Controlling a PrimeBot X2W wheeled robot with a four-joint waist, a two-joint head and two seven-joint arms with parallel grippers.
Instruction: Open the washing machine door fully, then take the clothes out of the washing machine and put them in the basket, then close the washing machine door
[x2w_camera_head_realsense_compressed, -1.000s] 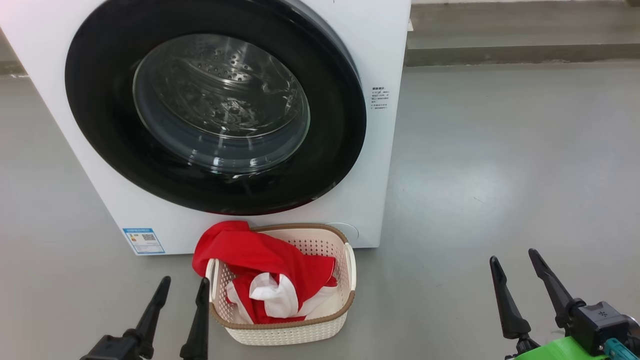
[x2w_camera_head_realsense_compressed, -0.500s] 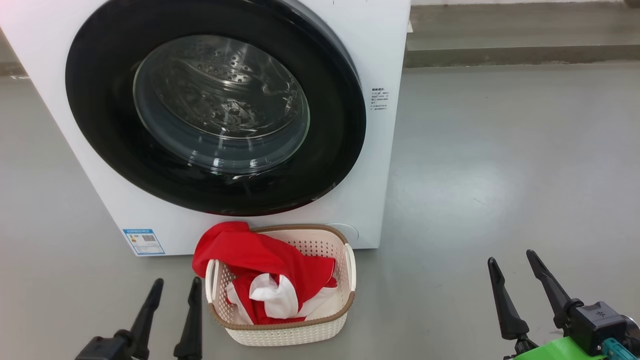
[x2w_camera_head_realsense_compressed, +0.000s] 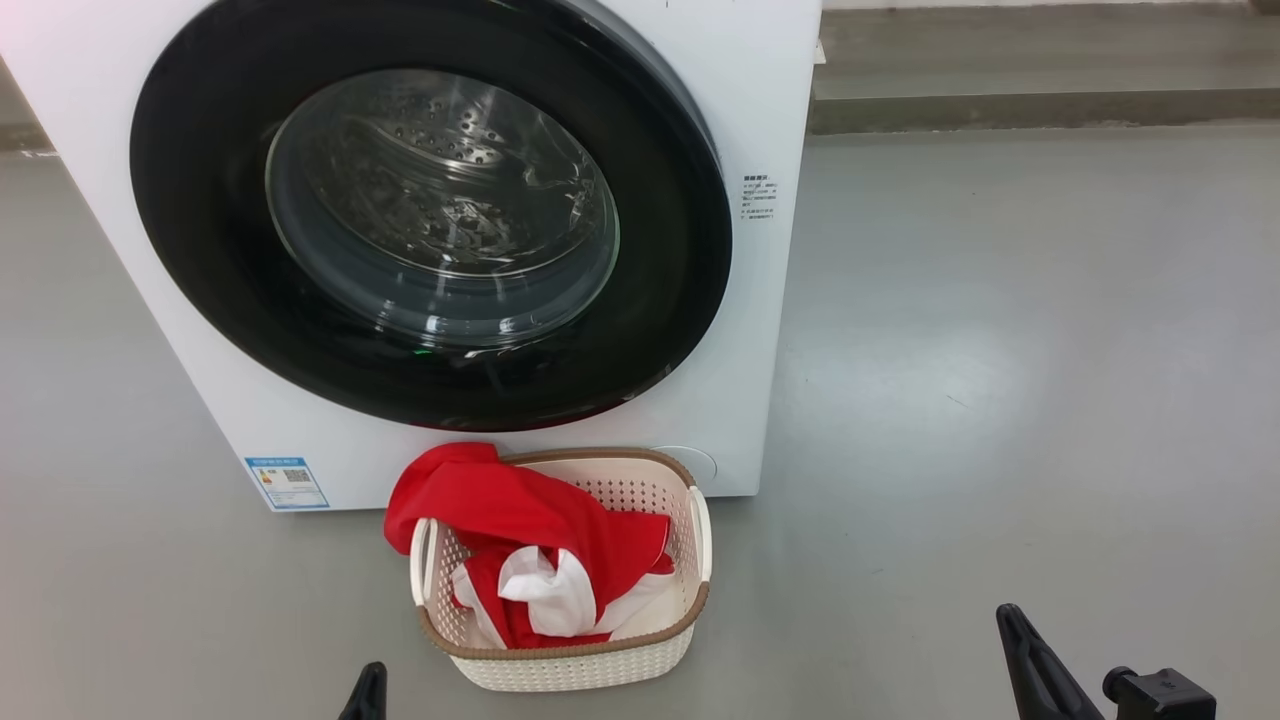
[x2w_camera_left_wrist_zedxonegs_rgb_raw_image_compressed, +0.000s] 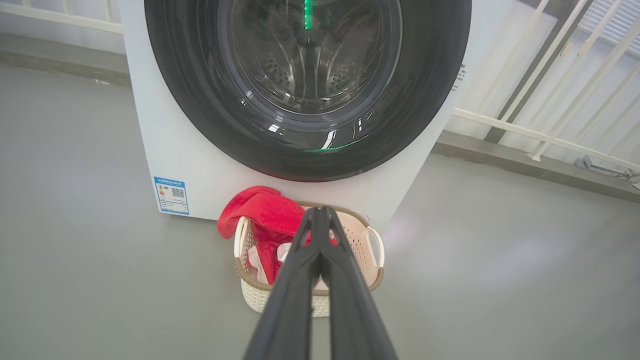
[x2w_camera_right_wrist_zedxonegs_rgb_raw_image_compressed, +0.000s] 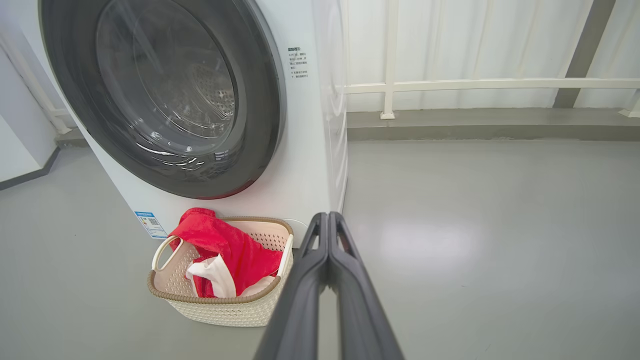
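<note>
Fingers (x2w_camera_left_wrist_zedxonegs_rgb_raw_image_compressed: 300, 280) of the left gripper (x2w_camera_left_wrist_zedxonegs_rgb_raw_image_compressed: 320, 212) were pressed together with nothing between them, low at the frame's bottom edge, just left of the basket and apart from it. Blue label sticker (x2w_camera_head_realsense_compressed: 287, 482) marked the lower left corner of the washing machine (x2w_camera_head_realsense_compressed: 770, 100). Washing machine door (x2w_camera_head_realsense_compressed: 200, 250) sat shut against the white front, and no clothes were visible through its glass. A reddish tint showed at the door's lower rim; could not tell whether it was a reflection or pinched cloth. Clothes (x2w_camera_head_realsense_compressed: 500, 510) were in the basket (x2w_camera_head_realsense_compressed: 600, 665), which stood on the floor (x2w_camera_head_realsense_compressed: 1000, 350) just in front of the washer, under the door. One red fold draped over the basket's back-left rim. Right gripper (x2w_camera_right_wrist_zedxonegs_rgb_raw_image_compressed: 328, 215) was also closed and empty, well right of the basket, over bare floor.

Judgement: all three stages looked done, so the step in hand was parking the arms. To do it well: draw both arms straight back, keeping the left one off the near basket handle. Check that the door sits flush all round before calling it closed. Tucking in the draped fold would be optional, as most of the cloth was inside.
</note>
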